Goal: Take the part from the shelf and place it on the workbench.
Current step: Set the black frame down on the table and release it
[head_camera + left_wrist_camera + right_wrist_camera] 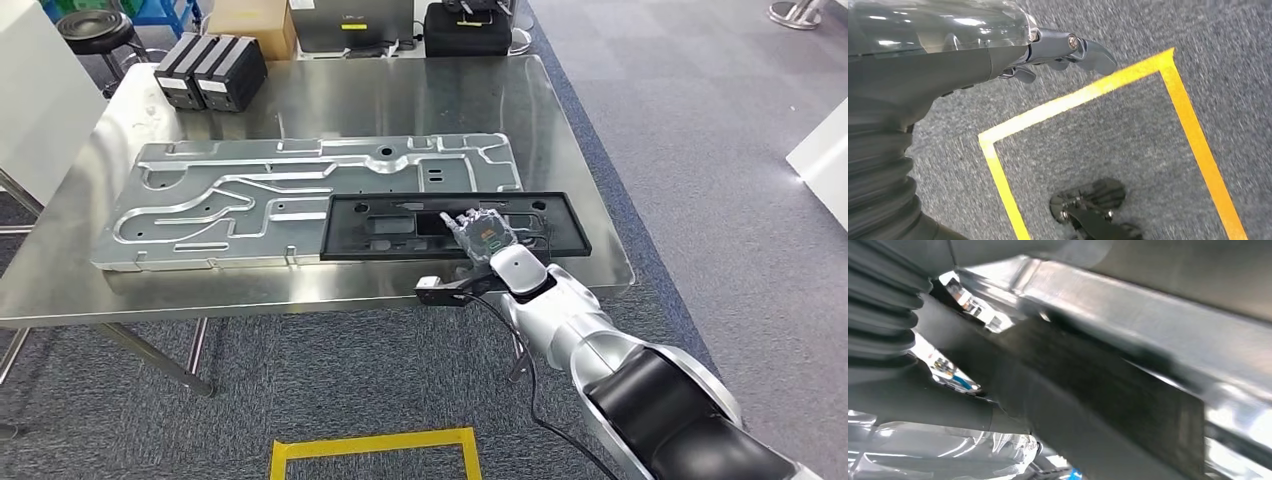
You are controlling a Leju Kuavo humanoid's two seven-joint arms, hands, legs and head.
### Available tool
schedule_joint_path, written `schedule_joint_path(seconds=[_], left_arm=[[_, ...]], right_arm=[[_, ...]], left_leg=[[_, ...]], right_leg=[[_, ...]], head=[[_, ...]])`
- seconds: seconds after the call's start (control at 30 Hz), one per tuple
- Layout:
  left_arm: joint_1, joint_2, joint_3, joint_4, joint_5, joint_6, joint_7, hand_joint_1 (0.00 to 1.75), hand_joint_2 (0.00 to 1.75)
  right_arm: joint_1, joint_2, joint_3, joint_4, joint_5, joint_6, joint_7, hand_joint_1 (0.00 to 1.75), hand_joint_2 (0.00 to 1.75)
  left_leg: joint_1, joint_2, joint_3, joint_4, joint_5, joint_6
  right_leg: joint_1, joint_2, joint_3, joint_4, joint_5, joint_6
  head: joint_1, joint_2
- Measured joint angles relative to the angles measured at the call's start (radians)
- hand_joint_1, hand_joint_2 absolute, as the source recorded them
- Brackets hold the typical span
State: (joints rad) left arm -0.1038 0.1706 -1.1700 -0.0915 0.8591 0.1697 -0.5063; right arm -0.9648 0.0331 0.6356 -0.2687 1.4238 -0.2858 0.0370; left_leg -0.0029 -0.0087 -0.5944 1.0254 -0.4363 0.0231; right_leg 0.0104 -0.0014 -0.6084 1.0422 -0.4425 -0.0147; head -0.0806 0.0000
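Right hand: the right hand [483,232] lay over the near middle of the black part [400,225], fingers fanned above it and pointing away from the robot; whether they gripped or merely touched it could not be told. In the right wrist view the hand [923,400] was a blur of grey ribbing close against a dark panel.

Black part: a long, flat, black rectangular frame lay directly under the right hand and stretched out to both sides of it. It rested flat over the near right part of the grey metal plate [250,190], its right end sticking out past the plate's right edge.

Grey metal plate: a large cast plate with raised channels and holes lay just beyond the right hand and ran well off to its left side.

Surface: a shiny steel top, its near edge just below the right hand's wrist.

Left hand: the left hand [1063,52] hung above the floor, fingers curled loosely inward with nothing in them.

Floor: grey carpet with a yellow tape outline [1088,92] lay beneath the left hand; the same outline [375,445] lay on the floor nearer the robot than the right hand.

Black boxes: two black boxes [212,70] stood side by side at the far left corner of the surface, well away from the right hand.
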Motion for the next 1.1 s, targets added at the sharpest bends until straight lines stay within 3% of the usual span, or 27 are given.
schedule_joint_path(seconds=[0.13,0.2,0.27,0.3,0.33,0.37,0.43,0.47,0.5,0.63,0.7,0.77,0.83,0.87,0.97,1.03,1.1], left_arm=[[0.0,0.003,0.0,0.0,0.0,0.017,0.012,0.0,1.75],[0.002,0.006,0.0,0.0,0.0,0.02,0.012,0.0,1.75],[0.007,0.009,0.0,0.0,0.0,0.021,0.012,0.0,0.87],[0.009,0.011,0.0,0.0,0.0,0.021,0.012,0.0,0.44],[0.011,0.011,0.0,0.0,0.0,0.022,0.012,0.0,0.0],[0.011,0.011,0.0,0.0,0.0,0.023,0.012,0.0,0.0],[0.009,0.012,-0.002,0.0,0.0,0.025,0.012,0.0,0.0],[0.008,0.012,-0.004,0.0,0.0,0.025,0.012,0.0,0.0],[0.008,0.013,-0.007,0.0,0.0,0.025,0.013,0.0,0.0],[0.009,0.015,-0.018,0.0,0.0,0.034,0.017,0.0,0.0],[0.007,0.015,-0.019,0.0,0.0,0.04,0.018,0.0,0.0],[0.004,0.015,-0.02,0.0,0.0,0.041,0.018,0.0,0.0],[0.004,0.015,-0.021,0.0,0.0,0.041,0.018,0.0,0.0],[0.005,0.015,-0.022,0.0,0.0,0.041,0.018,0.0,0.0],[0.003,0.014,-0.023,0.0,0.0,0.041,0.017,0.0,0.0],[0.002,0.013,-0.023,0.0,0.0,0.041,0.017,0.0,0.0],[0.003,0.013,-0.023,0.0,0.0,0.042,0.018,0.0,0.0]], right_arm=[[-0.005,-0.012,-0.016,0.0,0.0,0.009,0.041,0.0,0.0],[-0.008,-0.022,-0.026,0.001,0.0,0.01,0.051,0.0,0.0],[-0.009,-0.031,-0.031,0.004,0.0,0.01,0.053,0.0,0.0],[-0.008,-0.033,-0.032,0.005,0.0,0.01,0.054,0.0,0.0],[-0.006,-0.035,-0.033,0.007,0.0,0.01,0.056,0.0,0.0],[-0.005,-0.036,-0.034,0.007,0.0,0.01,0.061,0.0,0.0],[-0.004,-0.04,-0.042,0.008,0.003,0.008,0.075,0.0,0.0],[-0.005,-0.044,-0.048,0.009,0.007,0.004,0.083,0.0,0.0],[-0.006,-0.049,-0.055,0.008,0.012,-0.002,0.089,0.0,0.0],[-0.008,-0.062,-0.077,0.006,0.056,-0.073,0.115,0.0,0.0],[-0.012,-0.063,-0.083,0.004,0.079,-0.113,0.13,0.0,0.0],[-0.013,-0.064,-0.085,0.004,0.087,-0.127,0.137,0.0,0.0],[-0.011,-0.065,-0.087,0.004,0.089,-0.128,0.139,0.0,0.0],[-0.011,-0.066,-0.087,0.004,0.089,-0.128,0.14,0.0,0.0],[-0.016,-0.066,-0.088,0.004,0.09,-0.129,0.14,0.0,0.0],[-0.019,-0.066,-0.088,0.004,0.09,-0.13,0.14,0.0,0.0],[-0.019,-0.066,-0.089,0.003,0.09,-0.13,0.14,0.0,0.0]], left_leg=[[0.001,0.001,-0.007,0.008,-0.006,-0.016],[0.004,0.002,-0.038,0.08,-0.051,-0.026],[0.012,0.002,-0.093,0.204,-0.11,-0.039],[0.018,0.003,-0.113,0.249,-0.122,-0.046],[0.025,0.003,-0.118,0.261,-0.115,-0.053],[0.032,0.003,-0.105,0.235,-0.091,-0.061],[0.043,0.004,-0.046,0.115,-0.032,-0.076],[0.045,0.003,-0.022,0.065,-0.017,-0.075],[0.046,0.003,-0.011,0.036,-0.013,-0.071],[0.041,0.002,-0.014,0.026,-0.015,-0.037],[0.041,0.003,-0.014,0.024,-0.012,-0.026],[0.038,0.004,-0.014,0.023,-0.012,-0.02],[0.034,0.002,-0.014,0.024,-0.013,-0.018],[0.033,0.001,-0.012,0.024,-0.013,-0.017],[0.029,-0.001,-0.011,0.024,-0.016,-0.022],[0.027,-0.001,-0.012,0.02,-0.015,-0.032],[0.027,0.0,-0.009,0.014,-0.014,-0.044]], right_leg=[[-0.005,-0.007,0.017,-0.039,0.01,-0.002],[-0.012,-0.014,0.026,-0.056,0.019,-0.006],[-0.014,-0.015,0.026,-0.059,0.02,-0.009],[-0.016,-0.014,0.025,-0.058,0.02,-0.008],[-0.019,-0.012,0.024,-0.056,0.019,-0.005],[-0.023,-0.009,0.023,-0.052,0.017,-0.001],[-0.029,-0.005,0.019,-0.034,0.007,0.016],[-0.03,-0.004,0.013,-0.021,0.001,0.025],[-0.029,-0.003,0.006,-0.011,-0.003,0.033],[-0.032,-0.002,-0.008,0.006,-0.013,0.053],[-0.034,-0.002,-0.045,0.086,-0.059,0.058],[-0.033,-0.002,-0.105,0.213,-0.114,0.06],[-0.033,-0.002,-0.138,0.272,-0.117,0.058],[-0.032,-0.002,-0.131,0.25,-0.094,0.053],[-0.024,-0.002,-0.046,0.062,-0.005,0.034],[-0.017,-0.002,-0.023,0.005,0.005,0.027],[-0.018,-0.001,-0.019,-0.007,0.008,0.021]], head=[[0.0,0.0],[0.0,0.0],[0.0,0.0],[0.0,0.0],[0.0,0.0],[0.0,0.0],[0.0,0.0],[0.0,0.0],[0.0,0.0],[0.0,0.0],[0.0,0.0],[0.0,0.0],[0.0,0.0],[0.0,0.0],[0.0,0.0],[0.0,0.0],[0.0,0.0]])
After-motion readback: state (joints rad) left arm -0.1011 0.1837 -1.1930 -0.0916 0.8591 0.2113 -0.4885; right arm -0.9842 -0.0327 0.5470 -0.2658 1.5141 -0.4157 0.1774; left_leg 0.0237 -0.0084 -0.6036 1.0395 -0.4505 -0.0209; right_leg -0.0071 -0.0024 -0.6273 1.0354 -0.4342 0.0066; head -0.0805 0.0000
